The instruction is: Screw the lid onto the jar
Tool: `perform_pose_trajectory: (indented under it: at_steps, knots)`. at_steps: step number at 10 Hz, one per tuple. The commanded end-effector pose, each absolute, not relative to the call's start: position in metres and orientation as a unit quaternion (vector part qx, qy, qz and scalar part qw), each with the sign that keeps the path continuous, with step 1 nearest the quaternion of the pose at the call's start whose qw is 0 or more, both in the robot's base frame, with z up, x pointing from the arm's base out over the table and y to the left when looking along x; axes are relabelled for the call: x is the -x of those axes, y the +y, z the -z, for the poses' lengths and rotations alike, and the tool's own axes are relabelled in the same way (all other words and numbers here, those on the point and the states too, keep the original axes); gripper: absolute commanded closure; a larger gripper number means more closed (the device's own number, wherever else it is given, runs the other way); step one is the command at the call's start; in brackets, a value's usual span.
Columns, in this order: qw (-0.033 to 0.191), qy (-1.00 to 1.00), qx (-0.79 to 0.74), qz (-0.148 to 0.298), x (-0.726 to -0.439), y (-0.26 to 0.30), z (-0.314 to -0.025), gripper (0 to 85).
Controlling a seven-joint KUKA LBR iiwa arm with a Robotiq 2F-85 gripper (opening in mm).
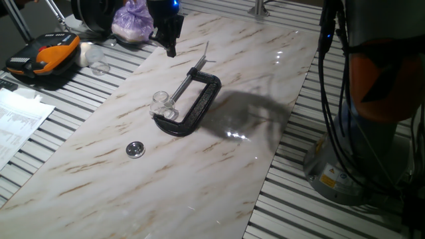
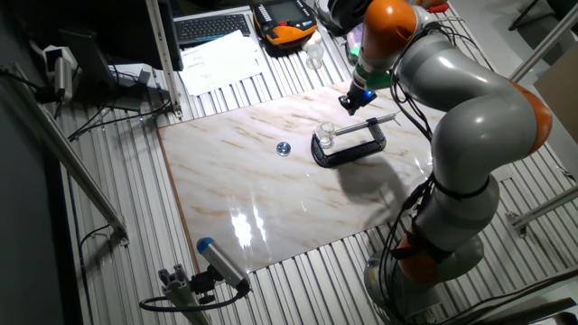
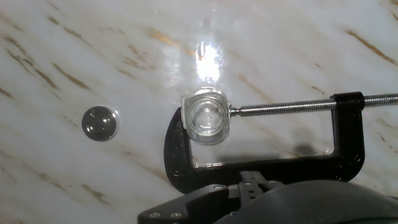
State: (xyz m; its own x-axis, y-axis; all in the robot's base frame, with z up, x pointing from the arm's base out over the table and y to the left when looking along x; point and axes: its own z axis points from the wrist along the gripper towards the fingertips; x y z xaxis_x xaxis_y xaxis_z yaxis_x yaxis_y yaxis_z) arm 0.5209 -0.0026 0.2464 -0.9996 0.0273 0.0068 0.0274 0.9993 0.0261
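So the small clear cylindrical glass jar (image 1: 161,101) is sitting upright on the white marble-patterned worktop (image 1: 199,166), pinched in the mouth of a big black C-clamp (image 1: 196,106). The clamp's steel screw rod (image 3: 280,107) presses against the jar's side, and the clamp's curved end backs it up on the opposite side. Looking straight down in the hand view, the jar's mouth is open and nothing shows inside it, just glass and glare. The small round silvery metal lid (image 1: 135,149) lies flat on the worktop by itself, well apart from the jar and touching nothing else. The black end effector (image 1: 170,45) hangs high above the clamp, not touching the jar or the lid. Its fingers are together. Off the marble slab, on the slatted table, there's an orange and black handheld pendant (image 1: 43,58), a purple plastic bag (image 1: 133,23) and some printed papers (image 1: 20,119).
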Motion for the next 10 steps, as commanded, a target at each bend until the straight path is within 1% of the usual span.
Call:
perform_pose_trajectory:
  at_steps: [1,3,6,10]
  knots:
    - [0.003,-1.0,0.014,0.013,-0.521,-0.001,-0.246,85.0]
    - [0.001,-1.0,0.02,0.012,-0.523,0.007,-0.247,85.0]
    - [-0.014,-1.0,0.014,0.007,-0.526,0.022,-0.237,85.0]
    - [-0.015,-1.0,0.011,0.004,-0.531,0.04,-0.22,85.0]
